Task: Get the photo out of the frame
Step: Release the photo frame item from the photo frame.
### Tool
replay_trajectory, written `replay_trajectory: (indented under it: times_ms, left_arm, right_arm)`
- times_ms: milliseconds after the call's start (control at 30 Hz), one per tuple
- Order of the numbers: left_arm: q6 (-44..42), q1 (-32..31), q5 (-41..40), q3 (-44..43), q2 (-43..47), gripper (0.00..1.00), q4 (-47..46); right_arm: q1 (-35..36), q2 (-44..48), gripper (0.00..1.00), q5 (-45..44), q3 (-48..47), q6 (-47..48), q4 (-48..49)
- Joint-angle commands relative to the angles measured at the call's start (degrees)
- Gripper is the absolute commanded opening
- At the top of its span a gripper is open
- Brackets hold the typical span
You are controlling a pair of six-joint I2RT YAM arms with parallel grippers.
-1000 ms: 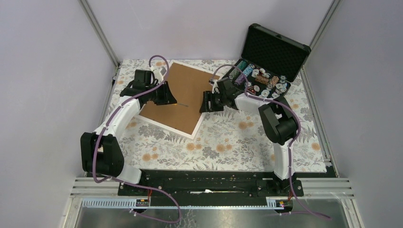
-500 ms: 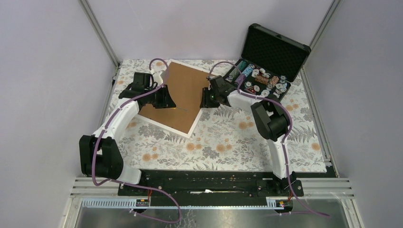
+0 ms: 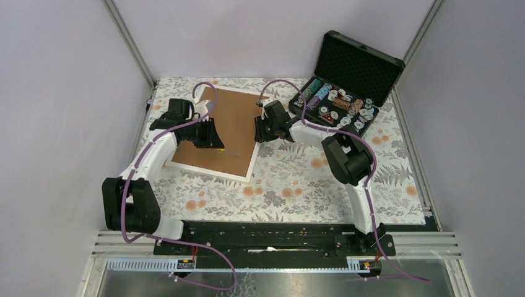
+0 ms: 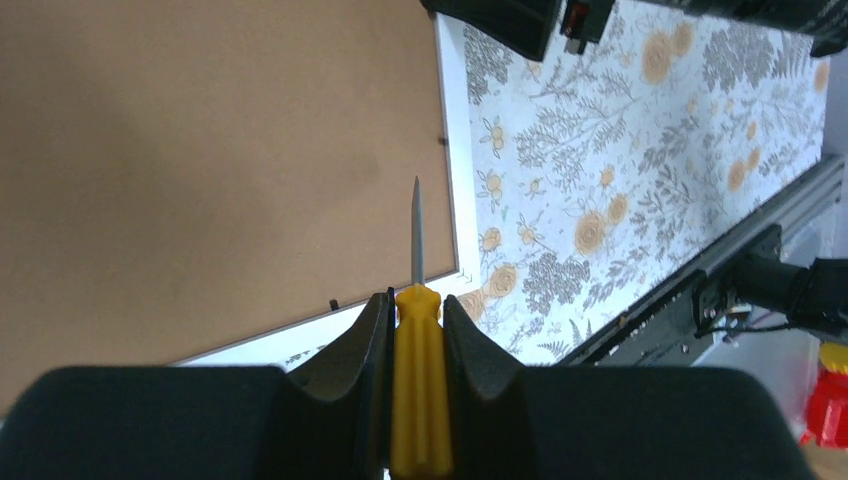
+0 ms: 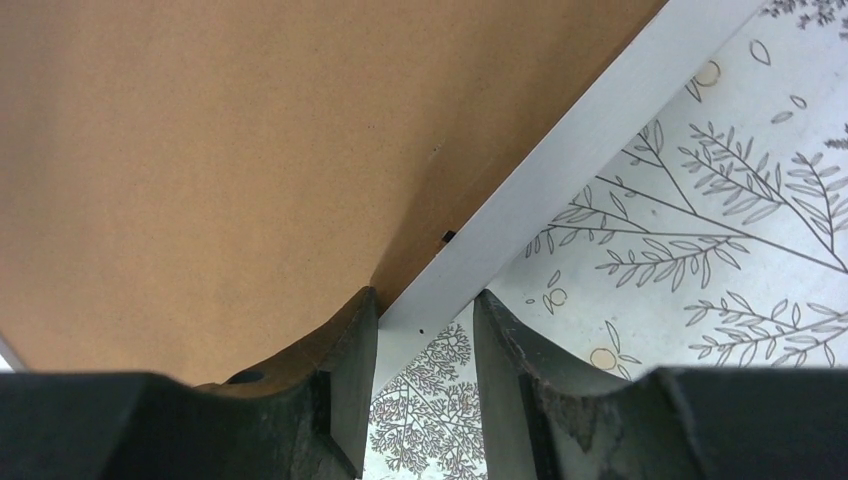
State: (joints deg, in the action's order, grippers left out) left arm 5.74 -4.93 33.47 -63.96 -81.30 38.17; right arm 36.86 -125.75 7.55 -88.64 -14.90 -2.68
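The frame (image 3: 238, 120) lies face down at the far left with its backing board (image 4: 200, 150) on, so we judge the photo is inside, unseen, and all the removal remains. Our left gripper (image 4: 416, 305) clamps a yellow screwdriver (image 4: 420, 400) over the board. Our right gripper (image 5: 425, 310) straddles the frame's right rim, and we cannot tell whether it grips.

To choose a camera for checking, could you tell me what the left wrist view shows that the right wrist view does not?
Left wrist only: a yellow screwdriver held in the left gripper, its tip over the frame. Both: the right gripper at the white rim, the frame's brown back and the floral cloth.
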Motion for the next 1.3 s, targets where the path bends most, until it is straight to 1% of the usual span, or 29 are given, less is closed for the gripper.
replay_trajectory:
  times_ms: [0, 133, 467, 633, 1000, 1133, 1267]
  left_arm:
    - [-2.9, 0.0, 7.5, 0.2, -1.7, 0.00, 0.8]
    - [-1.2, 0.0, 10.0, 1.4, -3.7, 0.00, -1.3]
    - [2.6, 0.0, 9.7, 2.3, -7.0, 0.00, -6.9]
    - [6.0, 0.0, 8.8, 2.8, -8.3, 0.00, -9.0]
    - [10.2, -0.3, 8.6, 5.7, -9.8, 0.00, -11.4]
    - [10.7, -1.0, 8.7, 6.2, -10.3, 0.00, -11.7]
    - [10.4, -3.1, 8.6, 6.0, -10.2, 0.00, -11.7]
  right_arm:
    - [2.6, -4.4, 0.30, 7.2, 2.3, 8.6, -5.7]
    - [3.1, -4.4, 0.28, 10.6, 1.8, 9.7, -5.1]
    - [3.2, -4.6, 0.25, 11.8, 0.9, 9.4, -6.4]
    - [3.2, -4.7, 0.24, 11.6, 0.8, 8.5, -6.6]
    - [3.2, -6.4, 0.17, 10.7, -0.8, 6.3, -7.9]
    - [3.3, -7.1, 0.12, 10.0, -1.3, 5.3, -8.2]
    - [3.2, -8.2, 0.07, 10.2, -2.2, 4.4, -9.1]
